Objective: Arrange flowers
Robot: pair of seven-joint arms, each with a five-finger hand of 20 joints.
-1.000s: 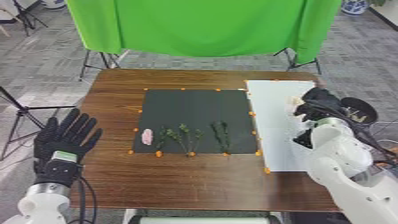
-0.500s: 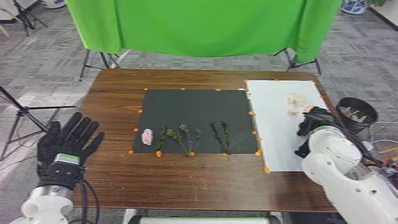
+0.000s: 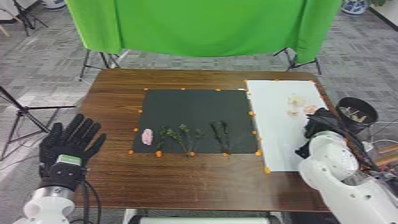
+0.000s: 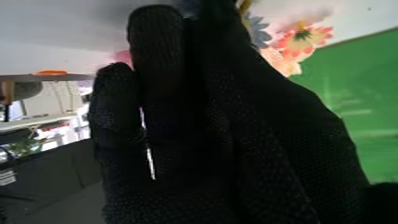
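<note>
Black fabric over white, operator: your right hand (image 3: 322, 122) is at the sheet's (image 3: 277, 135) right edge, just beside the pale flowers (image 3: 295, 101) in the upper right of the frame. Fingers straight, pressed together; whether the tips pinch anything, you can't tell. Your left hand (image 3: 64, 147) is at the left of the frame, fingers spread, well clear of the work.

Careful now! Sweep that glove low and its knitted surface could snag a petal and drag the layout askew. Press down and those delicate heads may crush; bump the edge and the sheet could slide, blooms and all. Swing wide and your cables might clip the bin (image 3: 357, 107).

Look at the textures: a coral bloom (image 4: 304, 39) with a yellow-green centre and ragged petals, close by your glove in the wrist view. Lower centre, on the matt dark mat (image 3: 182, 107), you've got a pink oval flower (image 3: 147, 136), wispy green sprigs (image 3: 185, 135) and thin dark stems (image 3: 220, 136), with small orange tabs (image 3: 159, 154) along the border.
</note>
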